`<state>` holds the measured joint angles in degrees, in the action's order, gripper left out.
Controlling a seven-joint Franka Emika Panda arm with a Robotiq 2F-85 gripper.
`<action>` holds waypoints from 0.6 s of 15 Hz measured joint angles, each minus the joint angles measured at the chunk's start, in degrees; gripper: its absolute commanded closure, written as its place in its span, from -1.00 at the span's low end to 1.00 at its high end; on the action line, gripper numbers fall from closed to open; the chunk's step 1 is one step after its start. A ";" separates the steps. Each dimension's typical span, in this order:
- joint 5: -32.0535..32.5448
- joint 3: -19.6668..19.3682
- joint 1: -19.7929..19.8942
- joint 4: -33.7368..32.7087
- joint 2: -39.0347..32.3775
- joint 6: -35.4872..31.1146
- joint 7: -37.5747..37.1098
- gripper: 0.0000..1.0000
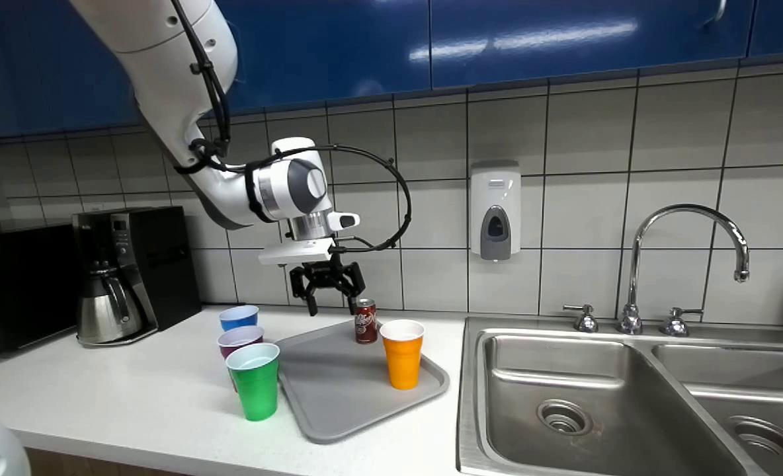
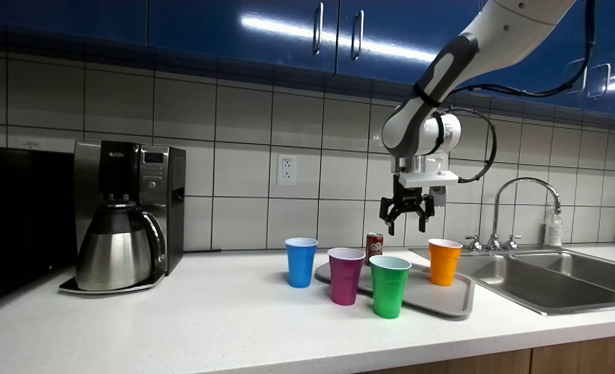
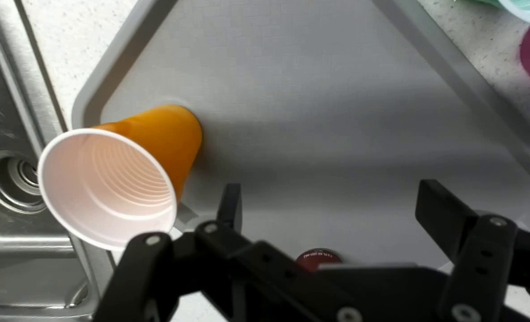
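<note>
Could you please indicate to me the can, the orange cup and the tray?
Can (image 1: 366,325): in an exterior view, on its printed side.
Orange cup (image 2: 444,265): in an exterior view, on its outer wall.
Tray (image 3: 314,103): in the wrist view, on a bare part of its flat surface.

On the dark red soda can we read the brand name Dr Pepper, in pale lettering, in both exterior views. In the wrist view we make out "7.5 FL OZ (221 mL)" near the lower edge of the soda can (small print, yet legible). We also notice lettering on the front of the coffee maker and on the wall-mounted dispenser, too tiny for us to read.
</note>
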<state>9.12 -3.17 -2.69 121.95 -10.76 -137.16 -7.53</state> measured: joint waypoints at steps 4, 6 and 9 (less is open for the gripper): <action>0.06 -1.07 0.62 -1.00 -1.31 -0.31 0.00 -1.00; 0.11 -1.60 0.95 -1.58 -2.11 -0.59 0.00 -1.00; 0.18 -2.36 1.45 -2.52 -3.36 -1.01 0.00 -1.00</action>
<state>9.30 -5.53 -1.24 119.42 -14.12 -138.17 -7.54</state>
